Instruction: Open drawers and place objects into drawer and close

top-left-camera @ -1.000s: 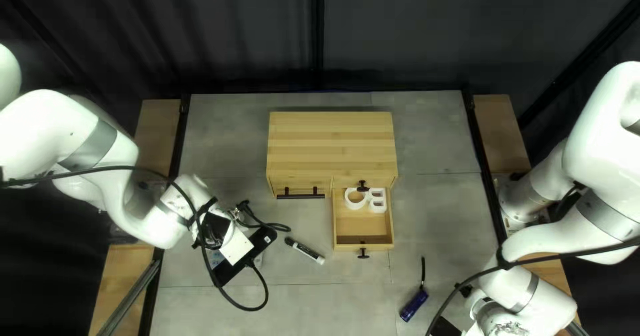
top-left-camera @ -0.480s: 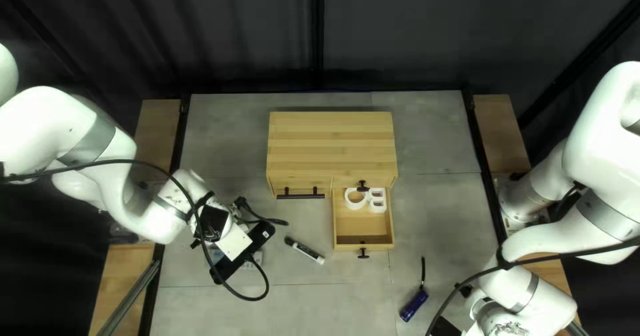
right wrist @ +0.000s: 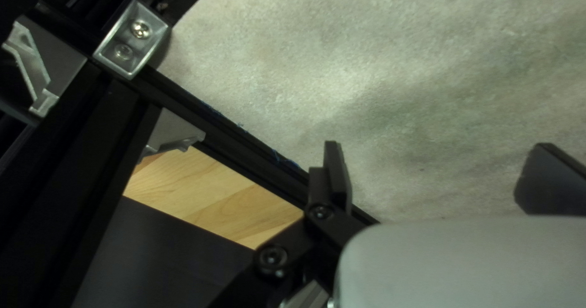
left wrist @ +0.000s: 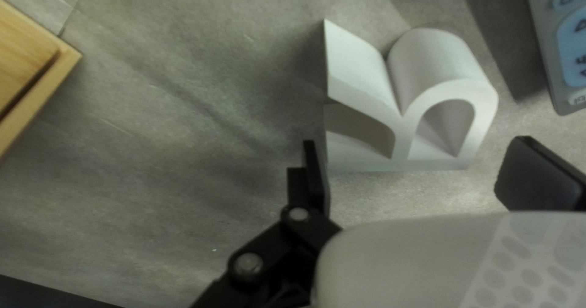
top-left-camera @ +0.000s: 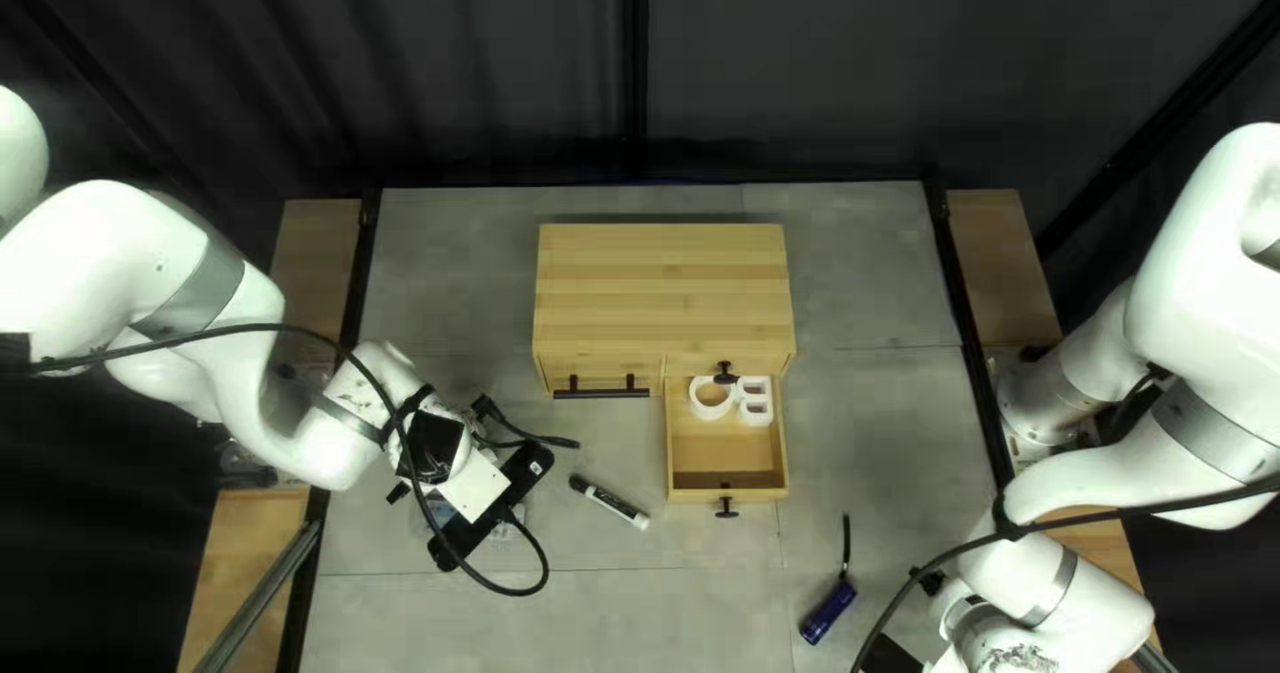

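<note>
You have one wooden cabinet (top-left-camera: pixel 663 286), one open drawer (top-left-camera: pixel 724 454), two black knobs (top-left-camera: pixel 727 508) and one bar handle (top-left-camera: pixel 602 393). Count three white pieces (left wrist: pixel 437 57), two of them in the drawer, plus one marker (top-left-camera: pixel 610 501), one blue flashlight (top-left-camera: pixel 828 612) and one grey-and-blue object (left wrist: pixel 560 76), all on one desk (top-left-camera: pixel 627 620).

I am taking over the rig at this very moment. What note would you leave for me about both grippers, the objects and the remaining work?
Left gripper: open, not gripping the white letter-like piece ahead.
Right gripper: open, empty.
Done: one drawer open; white ring and white figure-eight piece inside.
On table: letter-like piece, marker, blue flashlight.
Left: probably put the letter-like piece in, then close the drawer. Whether the others belong inside, I cannot tell.
</note>
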Available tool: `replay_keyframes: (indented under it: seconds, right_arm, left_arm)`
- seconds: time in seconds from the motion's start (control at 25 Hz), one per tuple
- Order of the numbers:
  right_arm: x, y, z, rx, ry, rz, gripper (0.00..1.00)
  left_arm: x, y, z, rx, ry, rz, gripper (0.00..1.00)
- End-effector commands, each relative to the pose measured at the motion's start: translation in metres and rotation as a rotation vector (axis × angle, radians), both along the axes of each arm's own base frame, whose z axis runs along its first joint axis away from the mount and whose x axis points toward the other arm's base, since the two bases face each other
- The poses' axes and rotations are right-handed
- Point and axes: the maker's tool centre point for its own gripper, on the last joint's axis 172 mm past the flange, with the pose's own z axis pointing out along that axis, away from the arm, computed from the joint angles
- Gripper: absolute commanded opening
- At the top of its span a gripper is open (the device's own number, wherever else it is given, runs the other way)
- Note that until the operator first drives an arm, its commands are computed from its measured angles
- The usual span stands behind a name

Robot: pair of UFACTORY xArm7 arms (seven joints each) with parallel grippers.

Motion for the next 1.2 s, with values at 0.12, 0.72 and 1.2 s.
replay_keyframes:
  seconds: [0.12, 0.72, 1.2]
  right_arm:
    - [0.000, 0.000, 0.000, 0.000, 0.000, 0.000, 1.00]
    - [0.000, 0.000, 0.000, 0.000, 0.000, 0.000, 1.00]
    - [0.000, 0.000, 0.000, 0.000, 0.000, 0.000, 1.00]
  left_arm:
    - [0.006, -0.001, 0.010, 0.013, -0.008, -0.003, 0.00]
    - [0.045, -0.055, 0.113, 0.050, -0.098, -0.003, 0.00]
    - [0.178, -0.111, 0.176, 0.069, -0.236, 0.033, 0.00]
